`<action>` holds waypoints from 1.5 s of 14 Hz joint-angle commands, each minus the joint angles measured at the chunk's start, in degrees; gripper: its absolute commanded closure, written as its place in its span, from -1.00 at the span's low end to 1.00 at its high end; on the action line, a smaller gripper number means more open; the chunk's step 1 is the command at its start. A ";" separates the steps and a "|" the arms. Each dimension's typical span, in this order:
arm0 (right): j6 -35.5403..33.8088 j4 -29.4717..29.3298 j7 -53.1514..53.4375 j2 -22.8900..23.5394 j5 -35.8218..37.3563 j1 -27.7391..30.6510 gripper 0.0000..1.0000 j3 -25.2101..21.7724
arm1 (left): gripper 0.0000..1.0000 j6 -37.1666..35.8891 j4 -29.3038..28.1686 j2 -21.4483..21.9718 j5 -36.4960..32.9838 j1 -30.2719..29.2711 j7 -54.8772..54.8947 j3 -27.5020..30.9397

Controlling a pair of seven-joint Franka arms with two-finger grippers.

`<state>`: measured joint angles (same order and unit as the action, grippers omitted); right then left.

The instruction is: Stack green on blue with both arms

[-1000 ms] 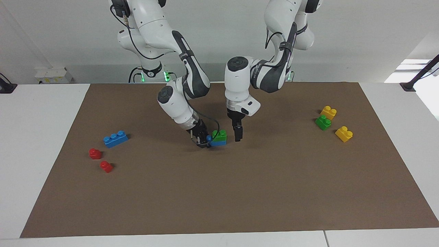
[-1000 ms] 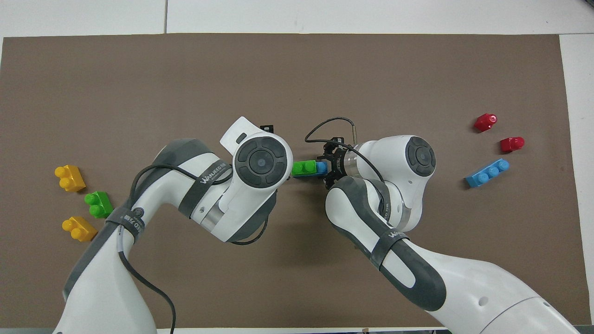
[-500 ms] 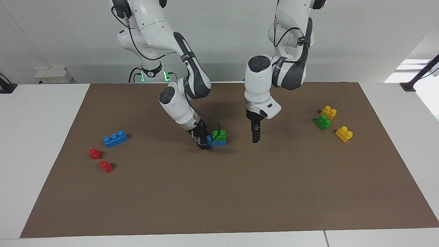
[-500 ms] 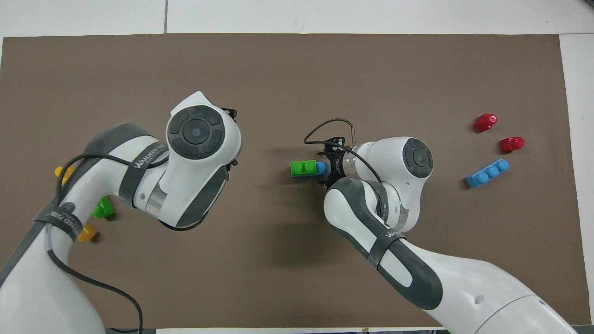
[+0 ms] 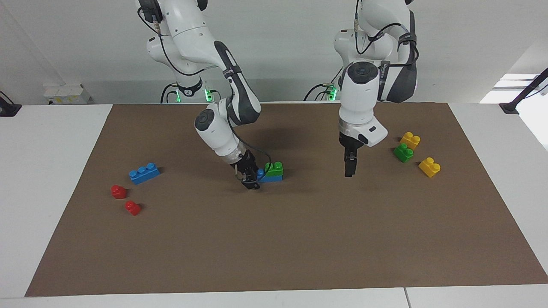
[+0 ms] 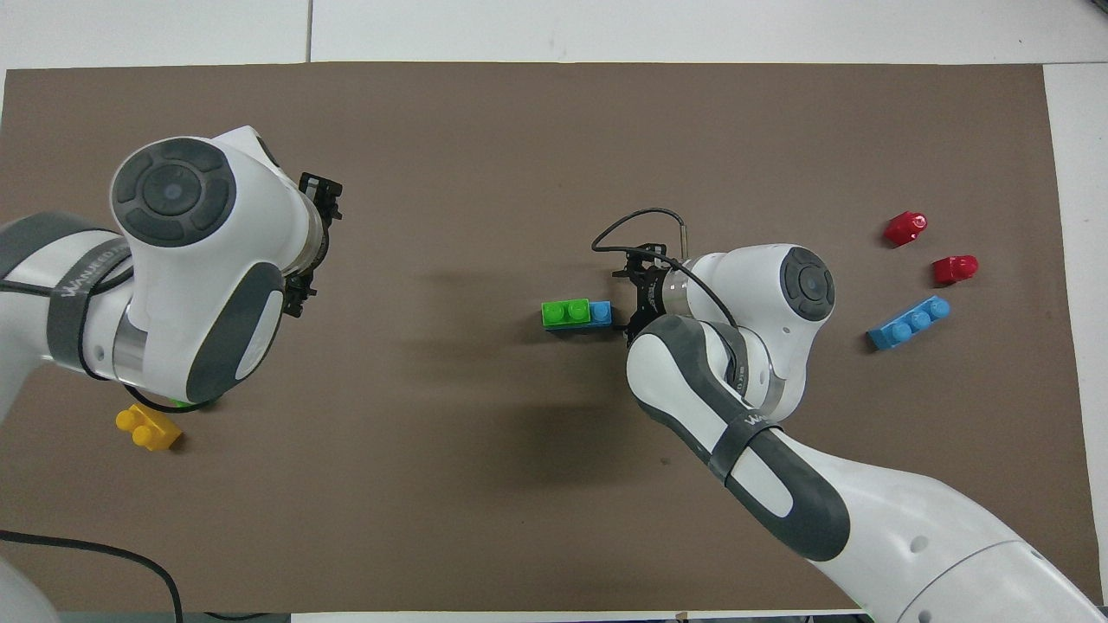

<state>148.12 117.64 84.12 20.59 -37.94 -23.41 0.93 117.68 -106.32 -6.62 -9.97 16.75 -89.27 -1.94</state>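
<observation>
Centrally on the brown mat [image 5: 274, 239] that covers the surface sits the stack: a green brick [image 5: 274, 168] pressed onto one end of a blue brick [image 5: 270, 177], whose bare stud shows at the end toward the right arm. The right pincer [image 5: 251, 183] is low at that bare end; the facing view shows its black fingers just beside the blue brick, and whether they touch it cannot be told. The overhead view shows the pincer [image 6: 630, 298] parted from the brick by a thin gap, so it grips nothing, though how wide its fingers stand cannot be read.

The left pincer [image 5: 349, 170] hangs over bare mat between the stack and the group of bricks at the left arm's end, pointing straight down, with nothing in it. Seen edge-on in the facing view its fingers look like one dark bar; they stand released. In the overhead view the left arm's white wrist covers most of that pincer and also hides part of the brick group: only one yellow brick [image 6: 149, 427] shows clearly there. The facing view shows the whole group, a second green brick [image 5: 403, 152] between two yellow bricks [image 5: 410, 140].

Toward the right arm's end lie a second blue brick [image 5: 144, 173] and two red bricks [image 5: 119, 191], apart from one another, visible in both views.
</observation>
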 commanded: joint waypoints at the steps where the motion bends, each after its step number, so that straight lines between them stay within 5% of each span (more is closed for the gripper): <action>1: -3.36 0.23 -3.60 -1.95 -1.61 3.00 -0.62 0.39 | -1.00 -1.84 -1.34 2.83 1.79 -3.47 10.66 -0.52; 7: -16.43 -1.17 -13.62 -6.69 -0.30 13.28 -0.64 0.13 | -1.00 -5.61 -1.25 6.52 5.49 -11.81 38.42 -0.43; 12: -34.28 -11.27 -24.16 -9.87 14.27 20.15 -0.72 -0.05 | -1.00 -11.41 0.94 7.76 6.46 -14.90 64.60 0.35; 15: -39.40 -13.93 -34.16 -11.88 17.81 21.47 -0.72 -0.05 | -1.00 -15.72 2.08 8.72 6.46 -17.54 81.85 0.36; 21: -40.72 -13.93 -53.76 -15.14 25.71 22.44 -0.72 -0.05 | -1.00 -26.26 9.36 8.73 9.01 -16.93 84.53 0.01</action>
<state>108.17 103.60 37.04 6.77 -15.07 -1.94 0.22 96.02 -100.64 2.48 -1.96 -0.46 -6.15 -1.70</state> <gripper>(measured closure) 0.097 0.000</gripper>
